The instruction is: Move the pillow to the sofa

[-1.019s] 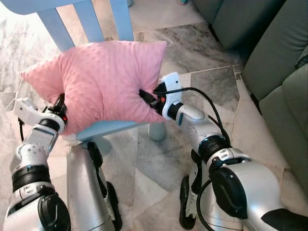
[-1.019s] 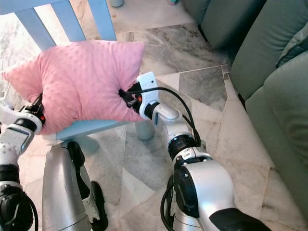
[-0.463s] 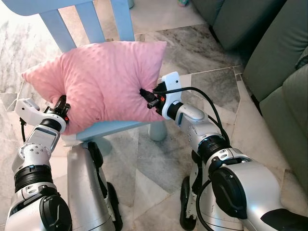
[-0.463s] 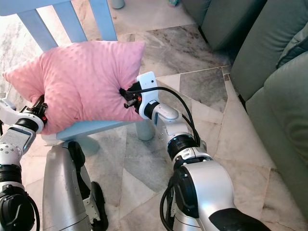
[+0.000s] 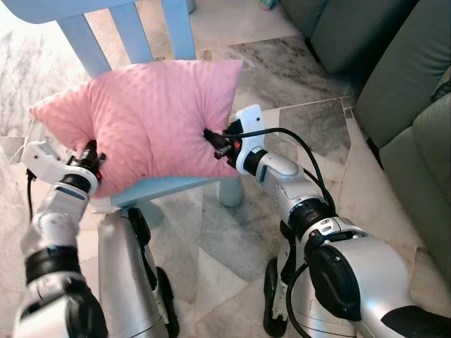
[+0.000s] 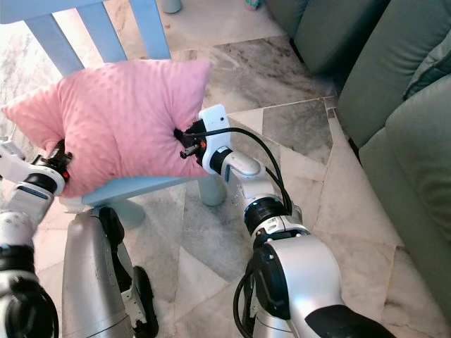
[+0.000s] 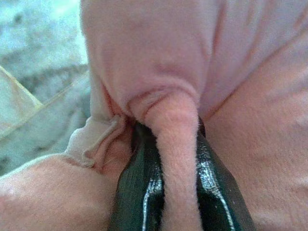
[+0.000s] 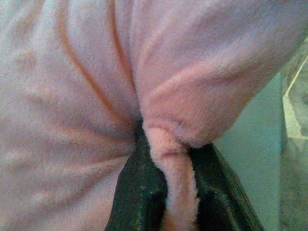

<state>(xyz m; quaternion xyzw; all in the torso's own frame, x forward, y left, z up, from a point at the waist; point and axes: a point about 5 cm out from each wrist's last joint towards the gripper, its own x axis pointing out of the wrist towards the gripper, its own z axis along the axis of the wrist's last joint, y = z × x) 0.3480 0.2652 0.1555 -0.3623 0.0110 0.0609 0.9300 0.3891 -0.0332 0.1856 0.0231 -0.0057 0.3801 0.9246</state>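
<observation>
Pillow (image 5: 151,120) soft, light, likely saggy; left gripper (image 7: 175,159) and right gripper (image 8: 168,187) each pinching fabric fold between fingers; opposite edges best.

No readable text, label, brand or number anywhere.

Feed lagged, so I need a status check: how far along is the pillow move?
Done: both claws are shut on the plush pink pillow, left claw and right claw each pinching a fabric fold. In hand: the pillow sits at the light blue wooden chair. Left: carrying it to the grey-green fabric sofa.
</observation>
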